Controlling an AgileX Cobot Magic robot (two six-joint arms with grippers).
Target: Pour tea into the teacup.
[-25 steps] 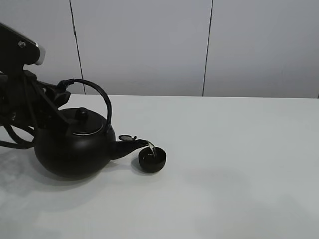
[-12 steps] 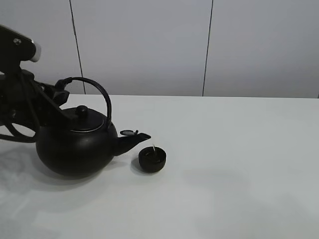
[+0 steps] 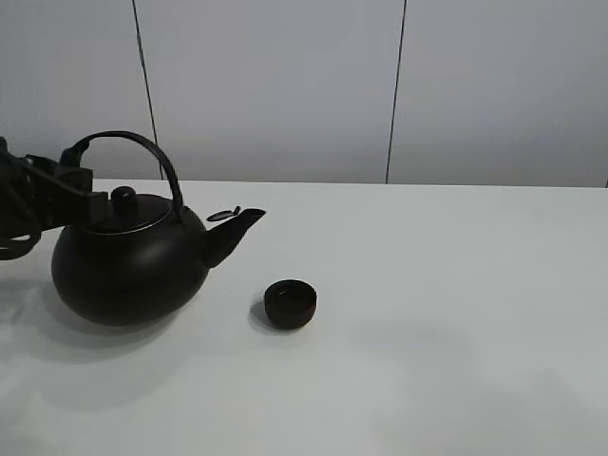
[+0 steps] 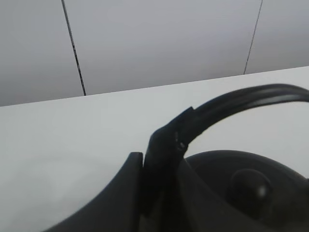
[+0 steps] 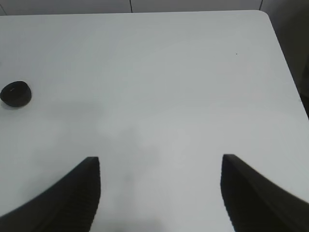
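Black round kettle (image 3: 128, 271), handle (image 4: 241, 96) clamped in the left gripper (image 4: 160, 157), wanted setting down level, clear of the tiny black teacup (image 3: 290, 304).

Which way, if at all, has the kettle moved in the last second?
Yes. The kettle has swung left and tipped back level; its spout, earlier over the teacup, is now raised and well left of it.
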